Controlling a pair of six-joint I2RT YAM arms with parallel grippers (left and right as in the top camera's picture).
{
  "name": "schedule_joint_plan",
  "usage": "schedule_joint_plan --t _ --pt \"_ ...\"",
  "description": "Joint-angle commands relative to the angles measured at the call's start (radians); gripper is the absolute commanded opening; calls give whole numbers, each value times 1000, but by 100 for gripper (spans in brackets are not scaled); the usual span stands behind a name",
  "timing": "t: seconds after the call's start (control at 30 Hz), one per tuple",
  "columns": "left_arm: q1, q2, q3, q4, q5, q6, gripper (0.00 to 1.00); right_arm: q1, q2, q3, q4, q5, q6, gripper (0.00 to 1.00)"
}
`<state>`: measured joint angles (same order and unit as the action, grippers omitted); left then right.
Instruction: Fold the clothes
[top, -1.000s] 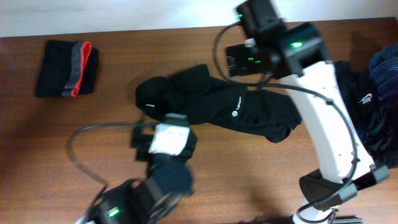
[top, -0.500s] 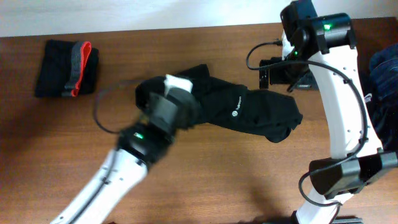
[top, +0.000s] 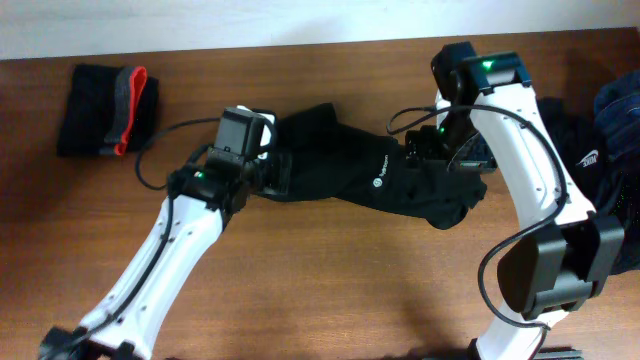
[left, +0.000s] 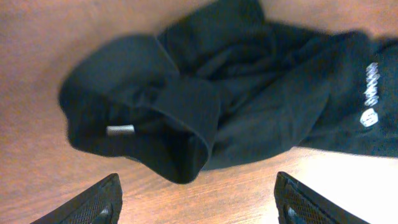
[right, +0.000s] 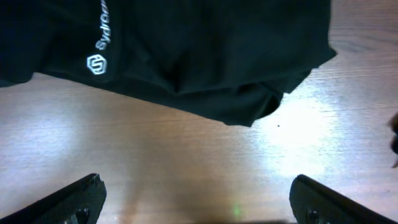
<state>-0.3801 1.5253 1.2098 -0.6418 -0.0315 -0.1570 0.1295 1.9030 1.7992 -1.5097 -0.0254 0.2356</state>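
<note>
The clothes to fold are chiefly a black shirt (top: 350, 170) lying crumpled across the middle of the table, its small white logo (top: 378, 182) facing up. My left gripper (top: 272, 168) hovers over the shirt's bunched left end. In the left wrist view the shirt (left: 205, 93) lies ahead of the left gripper (left: 199, 208), which is open with only bare wood between its fingertips (left: 93, 205). My right gripper (top: 440, 152) is above the shirt's right part. The right wrist view shows the shirt's hem (right: 186, 50) and logo (right: 96, 63) beyond the open, empty right gripper (right: 199, 202).
A folded black garment with a grey and red band (top: 110, 108) lies at the back left. A heap of dark blue and black clothes (top: 610, 140) sits at the right edge. A small white tag (left: 119, 130) shows on the shirt's left end.
My left arm came down over the shirt's left end. My right arm came from the back edge down over the shirt's right part. The shirt has barely shifted.
</note>
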Motion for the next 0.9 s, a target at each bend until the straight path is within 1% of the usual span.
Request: schedule_joint_plan --t 0.0,0.23,0.47,0.63,0.73,0.87 --pt "3 39 6 -9 29 20 78 -7 7 -64 35 -8 0 100" --pt "3 82 6 5 29 20 79 -15 7 -182 203 18 -22 100" --pt "3 115 6 14 29 20 79 -74 7 -295 332 -8 -22 100" --pt "3 161 6 55 29 19 79 -105 7 -333 420 -20 -23 100" --pt "3 181 6 62 55 19 78 -106 7 -334 443 -19 -50 100" --pt "3 194 6 73 92 19 79 -110 7 -338 465 -17 -47 100"
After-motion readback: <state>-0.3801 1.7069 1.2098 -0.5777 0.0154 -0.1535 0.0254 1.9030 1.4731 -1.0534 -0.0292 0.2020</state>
